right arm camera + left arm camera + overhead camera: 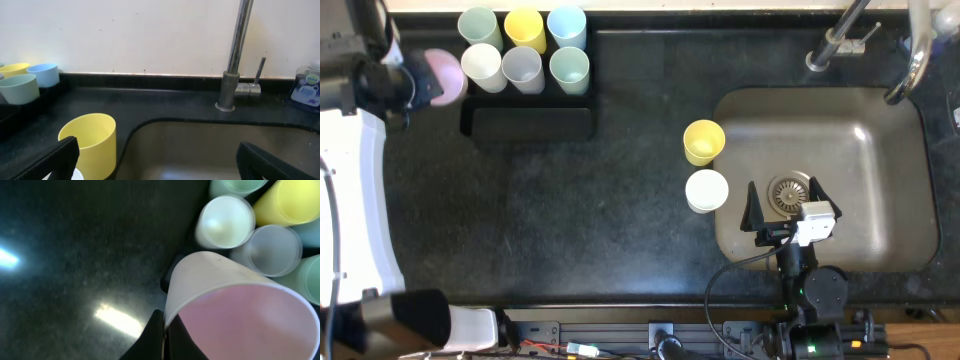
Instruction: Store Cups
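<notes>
The left arm stands at the left edge and reaches far up the counter (540, 220), its wrist turned to the right toward the black tray (530, 122). The left gripper (420, 80) is clamped on the wall of the pink cup (447, 75), one finger (156, 336) showing dark against the outside of the cup. The pink cup is held just left of the tray, close beside the tray's white cup (483, 66), its mouth toward the wrist camera.

Six cups stand upright in the far part of the tray, in two rows of three. In the far row, from the left, are a pale green cup (480, 25), a yellow cup (524, 26) and a blue cup (566, 25). In the near row are the white cup, a clear cup (523, 68) and a green cup (569, 68). The near strip of the tray is bare.

Further right, two cups stand upright on the counter at the left rim of the sink (880, 230): a loose yellow cup (704, 141), and a loose white cup (707, 190) just near of it, close together.

The right arm rises from the near edge, and the right gripper (785, 198) hangs over the sink basin, just right of the loose white cup. It points toward the far wall, with its fingers spread wide apart and nothing between them.

That makes nine cups in all: two yellow, two white, two green, one blue, one clear and one pink.

The tap (840, 40) stands at the far rim of the sink, and a soap bottle (306, 92) sits to its right.
</notes>
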